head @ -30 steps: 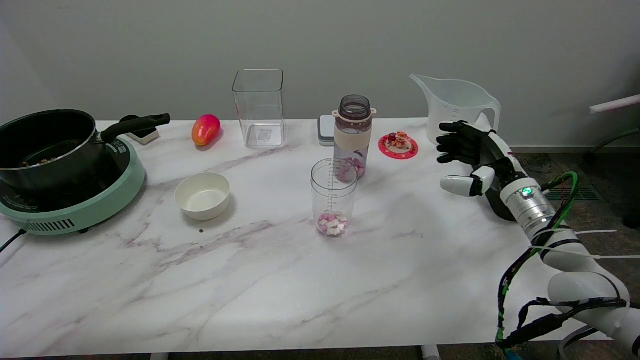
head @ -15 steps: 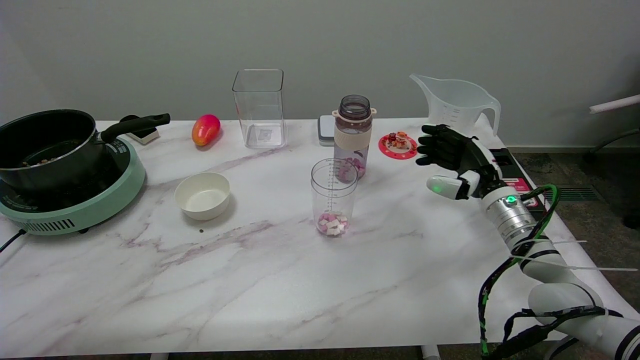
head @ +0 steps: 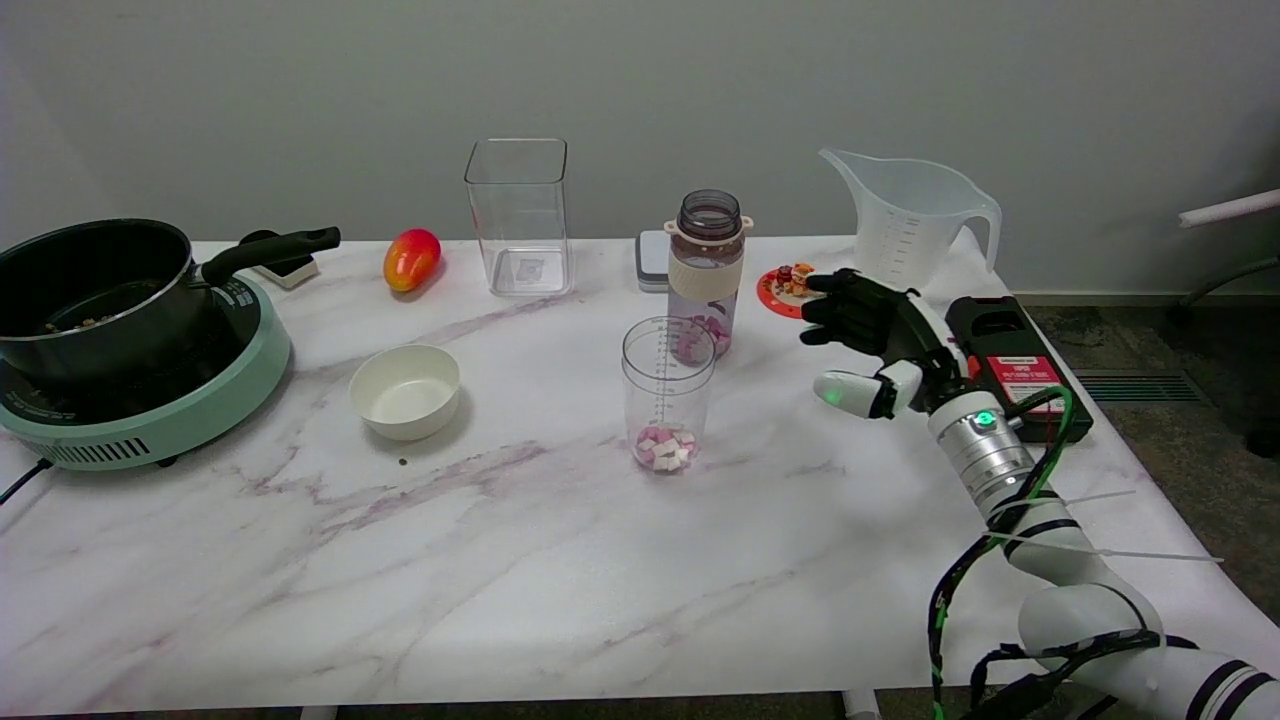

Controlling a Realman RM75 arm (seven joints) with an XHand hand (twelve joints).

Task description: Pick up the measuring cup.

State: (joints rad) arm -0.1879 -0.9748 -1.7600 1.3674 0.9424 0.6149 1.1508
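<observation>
A clear, cylindrical measuring cup point(head: 668, 395) with printed graduation marks stands upright mid-table, with pink and white cubes at its bottom. A larger translucent measuring jug point(head: 910, 215) with a spout and handle stands at the back right. My right hand point(head: 868, 335) hovers over the table to the right of the cylindrical cup, a good hand's width away from it and in front of the jug. Its fingers are spread and point left, the thumb is held apart below them, and it holds nothing.
A water bottle point(head: 708, 270) stands just behind the cup, with a red coaster point(head: 783, 287) beside it near my fingers. A black box point(head: 1015, 365) lies right of my wrist. Further left are a square clear container point(head: 518, 215), a mango point(head: 411, 259), a white bowl point(head: 405, 390) and a pot point(head: 95, 290) on a green cooker point(head: 180, 410).
My right hand has moved left and slightly toward the near side, away from the jug and closer to the cylindrical cup, uncovering the black box. Its fingers stay spread.
</observation>
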